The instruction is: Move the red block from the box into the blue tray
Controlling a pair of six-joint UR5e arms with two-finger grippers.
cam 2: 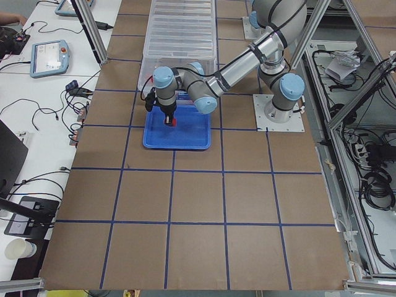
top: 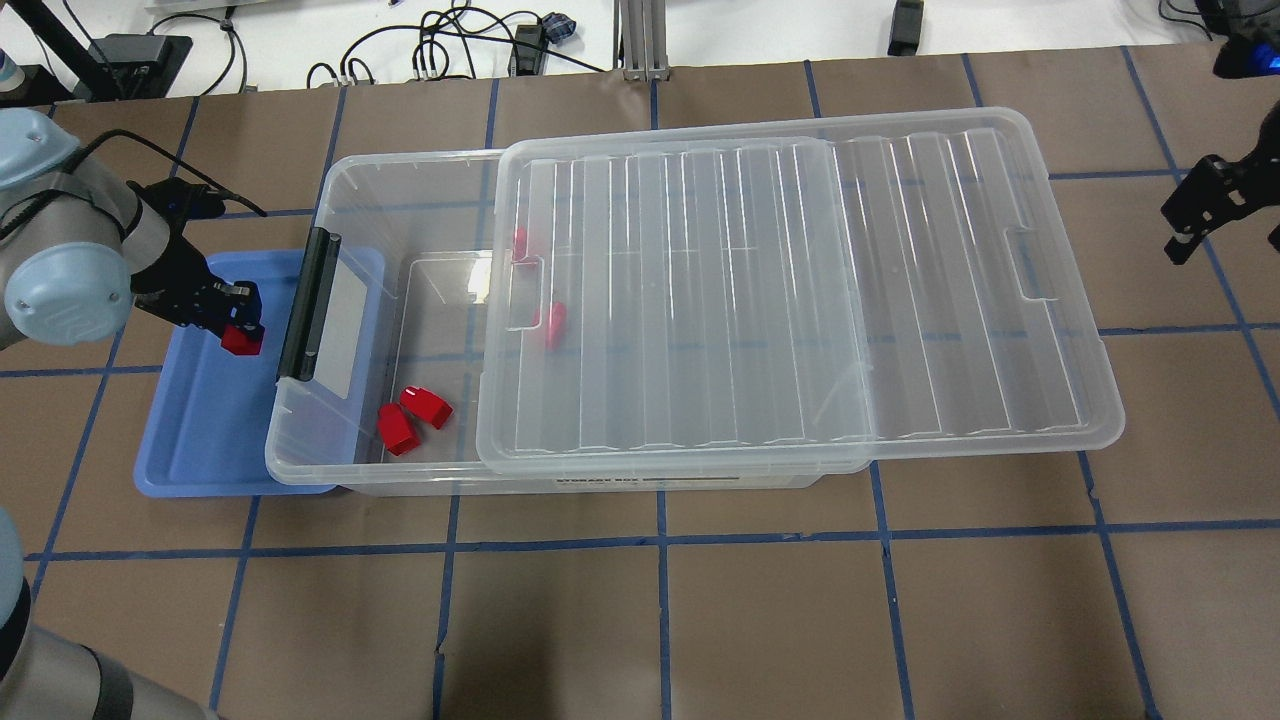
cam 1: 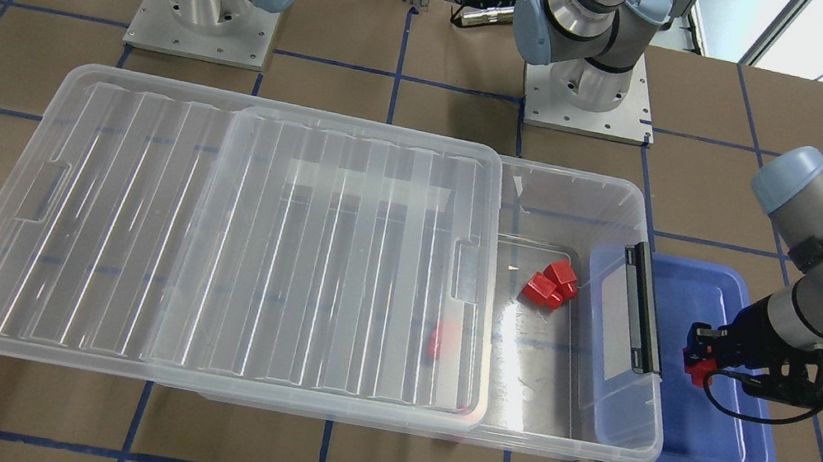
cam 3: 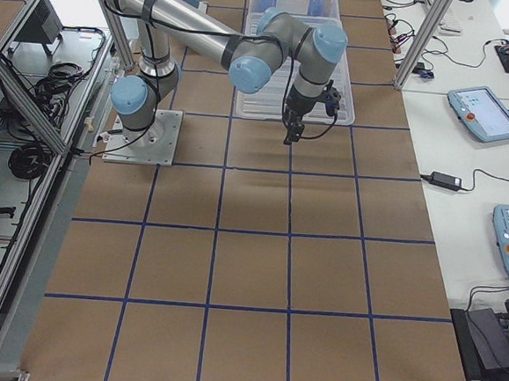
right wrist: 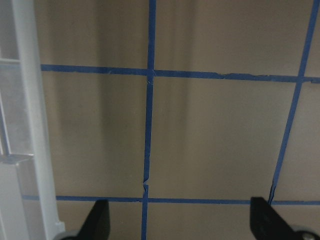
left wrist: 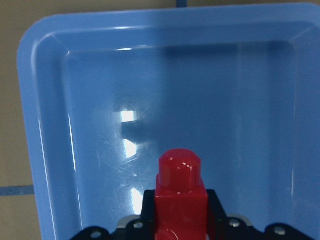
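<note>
Left fingers point(left wrist: 148, 210) mostly cut off, clamping red block point(left wrist: 181, 197)

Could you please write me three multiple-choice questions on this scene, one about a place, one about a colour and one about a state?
1. Where is the block held by the left jaws?
A. Over the tray
B. On the table
C. At the right jaws

2. What colour is the latch on the box?
A. Red
B. Black
C. Yellow

3. How does the lid sit?
A. Fully shut
B. Slid partway, one end open
C. Off the box entirely

Answers:
1 A: the left wrist view shows the tray floor beneath the gripped block.
2 B: the bar on the box's end is black.
3 B: the latch end is uncovered.
</note>
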